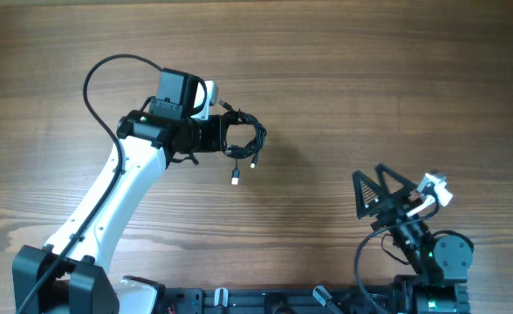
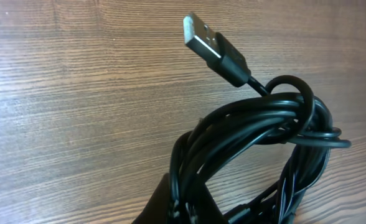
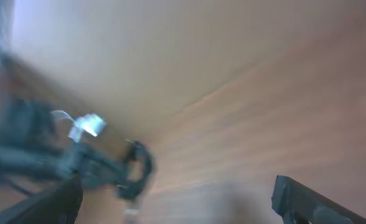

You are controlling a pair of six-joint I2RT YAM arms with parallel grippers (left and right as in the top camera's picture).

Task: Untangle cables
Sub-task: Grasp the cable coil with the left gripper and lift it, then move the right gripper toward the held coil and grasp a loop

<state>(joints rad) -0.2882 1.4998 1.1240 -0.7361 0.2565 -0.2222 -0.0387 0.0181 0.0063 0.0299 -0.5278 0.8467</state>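
1 tangled bunch of cables (image 1: 249,138) in left end effector (image 1: 221,135).

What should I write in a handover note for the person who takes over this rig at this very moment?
Left gripper: shut on the cables, left of the table centre.
Right gripper: open, holding nothing, right of the table centre, far from the cables.
Cables: all in one tangled black bunch at the left gripper; one USB plug sticks out of the loops, another plug end trails toward the front.
Done: the bunch is gripped.
Left: no cable is separated yet; all the untangling remains, probably with the right gripper pulling a loose plug end.
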